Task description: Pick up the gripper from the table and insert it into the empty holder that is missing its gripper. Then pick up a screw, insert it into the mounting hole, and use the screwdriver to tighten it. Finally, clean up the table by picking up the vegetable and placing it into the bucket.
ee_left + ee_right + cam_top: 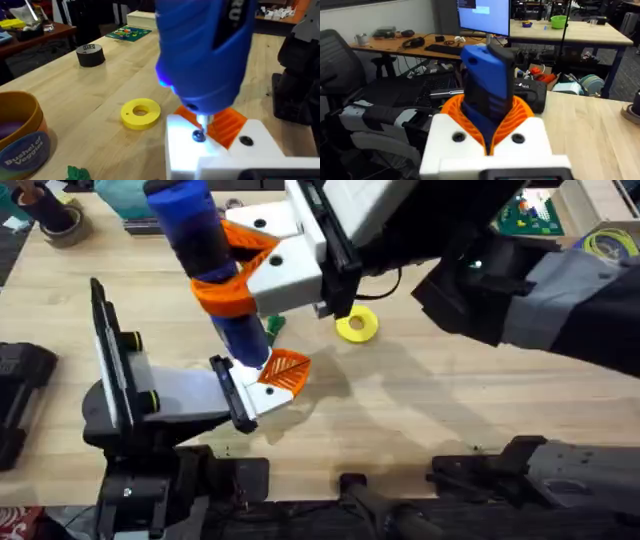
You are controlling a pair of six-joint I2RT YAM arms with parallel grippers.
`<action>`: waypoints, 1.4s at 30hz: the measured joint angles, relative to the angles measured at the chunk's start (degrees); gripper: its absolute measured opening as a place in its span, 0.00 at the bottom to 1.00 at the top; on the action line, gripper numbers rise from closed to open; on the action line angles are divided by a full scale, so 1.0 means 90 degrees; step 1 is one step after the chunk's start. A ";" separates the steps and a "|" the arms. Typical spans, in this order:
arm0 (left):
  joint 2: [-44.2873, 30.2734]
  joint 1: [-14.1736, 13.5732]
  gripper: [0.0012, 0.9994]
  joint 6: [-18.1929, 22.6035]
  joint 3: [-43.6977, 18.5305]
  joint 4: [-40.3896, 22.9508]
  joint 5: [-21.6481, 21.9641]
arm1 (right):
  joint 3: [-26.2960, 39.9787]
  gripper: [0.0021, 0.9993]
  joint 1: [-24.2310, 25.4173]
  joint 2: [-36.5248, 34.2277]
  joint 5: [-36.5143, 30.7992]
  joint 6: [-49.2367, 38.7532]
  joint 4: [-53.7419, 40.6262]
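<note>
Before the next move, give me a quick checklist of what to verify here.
1. Screwdriver clamped in the right gripper: ok.
2. Bit tip on the screw: ok.
3. Orange gripper in the white holder: in place; fully seated, cannot tell.
4. Screw tightened down: cannot tell.
5. Vegetable in the bucket: not ok, it lies on the table beside the bucket.

blue screwdriver (pixel 205 50), yellow disc (pixel 141 113) (orange-ribbed gripper (pixel 285 370))
</note>
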State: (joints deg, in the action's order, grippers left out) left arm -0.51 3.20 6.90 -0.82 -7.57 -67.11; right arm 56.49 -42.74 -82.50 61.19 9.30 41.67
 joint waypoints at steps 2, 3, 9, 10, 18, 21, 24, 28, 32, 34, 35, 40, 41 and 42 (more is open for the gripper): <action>-0.0001 0.0000 0.00 0.0000 0.0000 0.0000 0.0000 | 0.0000 0.02 0.0000 -0.0002 0.0000 -0.0014 0.0027; -0.0002 0.0000 0.00 0.0000 0.0000 0.0000 0.0000 | 0.0000 0.02 0.0000 -0.0002 -0.0002 -0.0019 0.0036; -0.0002 0.0000 0.00 0.0000 0.0000 0.0000 0.0000 | 0.0000 0.02 0.0000 -0.0002 -0.0002 -0.0080 0.0036; 0.0000 0.0000 0.00 0.0000 0.0000 0.0000 0.0000 | 0.0000 0.02 0.0000 -0.0002 -0.0002 -0.0087 0.0036; -0.0001 0.0000 0.00 0.0000 0.0000 0.0000 0.0000 | 0.0000 0.02 0.0000 -0.0002 -0.0002 -0.0090 0.0036; 0.0000 0.0000 0.00 0.0000 0.0000 0.0000 0.0000 | 0.0000 0.02 0.0000 -0.0002 -0.0002 -0.0090 0.0036; 0.0000 0.0000 0.00 0.0000 0.0000 0.0000 0.0000 | 0.0000 0.02 0.0000 -0.0002 -0.0002 -0.0092 0.0036; 0.0000 0.0000 0.00 0.0000 0.0000 0.0000 0.0000 | 0.0000 0.02 -0.0005 -0.0027 -0.0002 -0.0095 0.0039; -0.0001 0.0000 0.00 0.0000 0.0000 0.0000 0.0000 | 0.0000 0.02 -0.0023 -0.0056 -0.0005 -0.0114 0.0041; 0.0000 0.0000 0.00 0.0000 0.0000 0.0000 0.0000 | 0.0000 0.02 -0.0024 -0.0056 -0.0005 -0.0119 0.0041; -0.0002 0.0000 0.00 0.0000 0.0000 0.0000 0.0000 | 0.0000 0.02 -0.0024 -0.0056 -0.0005 -0.0132 0.0039; -0.0002 0.0000 0.00 0.0000 0.0000 0.0000 0.0000 | 0.0000 0.02 -0.0024 -0.0056 -0.0005 -0.0159 0.0040; -0.0002 0.0000 0.00 0.0000 0.0000 0.0000 0.0000 | 0.0000 0.02 -0.0024 -0.0056 -0.0005 -0.0163 0.0039; -0.0002 0.0000 0.00 0.0000 0.0000 0.0000 0.0000 | 0.0000 0.02 -0.0024 -0.0056 -0.0005 -0.0163 0.0039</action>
State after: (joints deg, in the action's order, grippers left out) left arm -0.53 3.20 6.90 -0.82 -7.57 -67.11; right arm 56.49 -42.96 -83.01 61.14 7.84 42.02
